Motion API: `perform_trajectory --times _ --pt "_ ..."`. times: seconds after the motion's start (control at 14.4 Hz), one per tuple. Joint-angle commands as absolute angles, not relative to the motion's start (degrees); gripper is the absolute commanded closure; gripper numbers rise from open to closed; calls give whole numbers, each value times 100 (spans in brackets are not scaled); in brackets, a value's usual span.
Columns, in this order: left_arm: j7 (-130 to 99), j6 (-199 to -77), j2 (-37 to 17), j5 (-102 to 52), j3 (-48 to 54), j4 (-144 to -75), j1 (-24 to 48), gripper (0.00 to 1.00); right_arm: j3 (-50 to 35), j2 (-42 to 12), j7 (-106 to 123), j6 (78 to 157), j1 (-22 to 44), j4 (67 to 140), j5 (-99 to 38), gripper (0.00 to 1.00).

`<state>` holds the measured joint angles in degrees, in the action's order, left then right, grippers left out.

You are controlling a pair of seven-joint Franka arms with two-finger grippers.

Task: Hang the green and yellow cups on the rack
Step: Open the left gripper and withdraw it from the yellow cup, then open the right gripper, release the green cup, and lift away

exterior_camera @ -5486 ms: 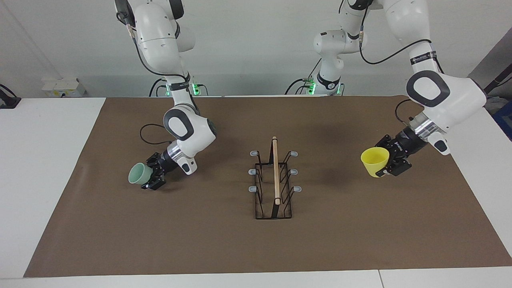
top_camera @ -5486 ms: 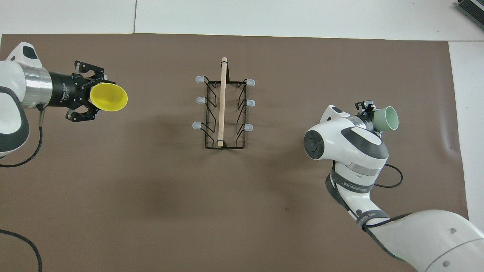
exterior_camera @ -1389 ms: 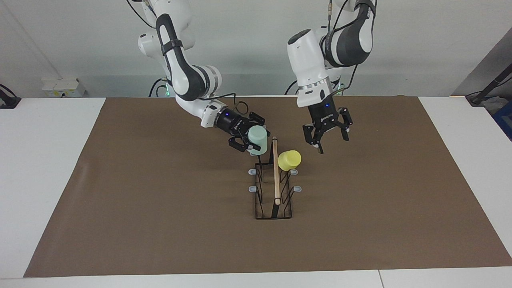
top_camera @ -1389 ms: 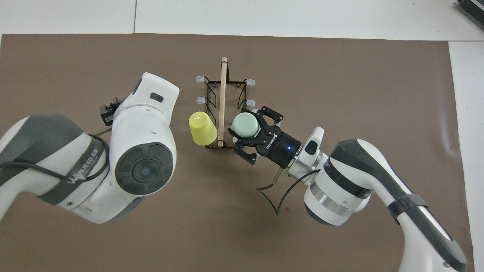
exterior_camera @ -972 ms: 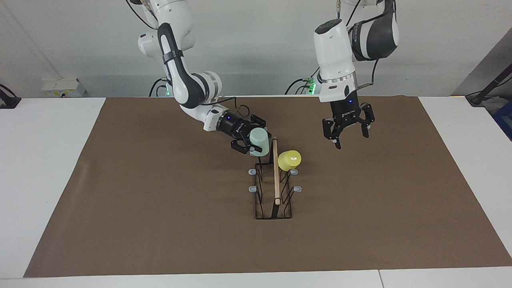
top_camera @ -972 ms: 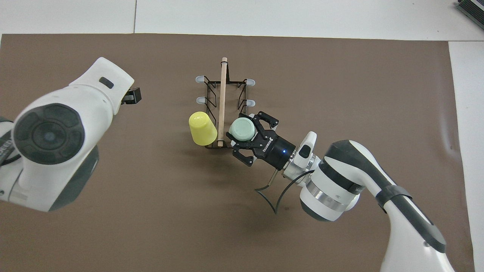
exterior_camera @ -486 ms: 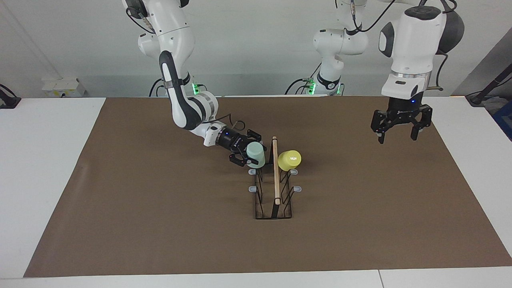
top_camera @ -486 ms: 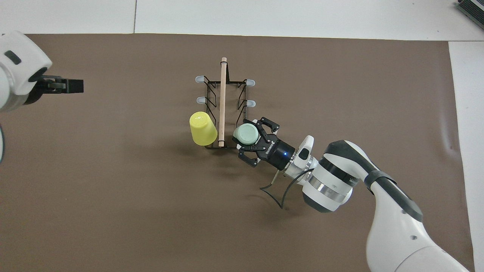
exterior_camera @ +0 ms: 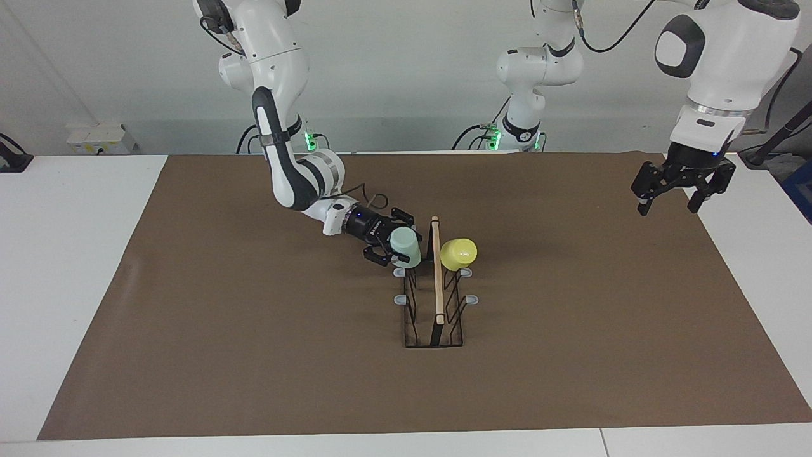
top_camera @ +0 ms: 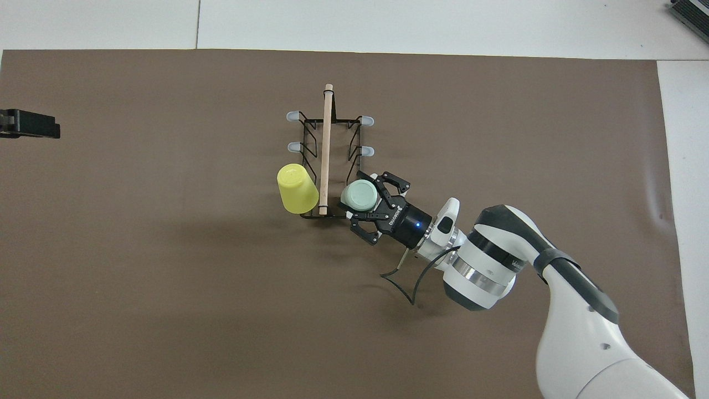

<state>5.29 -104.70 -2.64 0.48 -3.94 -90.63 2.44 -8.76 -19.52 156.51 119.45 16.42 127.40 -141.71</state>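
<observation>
The black wire rack [exterior_camera: 437, 317] [top_camera: 327, 127] with a wooden rod stands mid-mat. The yellow cup [exterior_camera: 458, 252] [top_camera: 297, 188] hangs upside down on the prong nearest the robots, on the left arm's side. The mint green cup [exterior_camera: 406, 246] [top_camera: 360, 195] sits upside down over the nearest prong on the right arm's side. My right gripper [exterior_camera: 394, 247] [top_camera: 366, 204] is opening around it, reaching in low from the right arm's end. My left gripper [exterior_camera: 667, 207] [top_camera: 27, 124] is open and empty, raised over the mat's edge at the left arm's end.
A brown mat [exterior_camera: 254, 355] [top_camera: 166, 305] covers the table. Four grey-tipped prongs [exterior_camera: 472, 299] farther from the robots carry nothing. The right arm's cable [top_camera: 401, 277] loops just above the mat beside its wrist.
My left gripper has drawn away from the rack toward the left arm's end and risen. My right gripper has carried the green cup over to the rack.
</observation>
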Motion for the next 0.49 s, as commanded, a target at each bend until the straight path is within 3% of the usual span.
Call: perform_trajectory --times 0.0,0.42 --pt "624 -9967 -492 -97 -325 -8578 167 0 -940 -1899 16093 12364 1670 12569 -14335 0" --pt "694 -9352 -299 -79 -308 -8622 211 0 -958 -898 14988 14526 2134 12147 -14317 0"
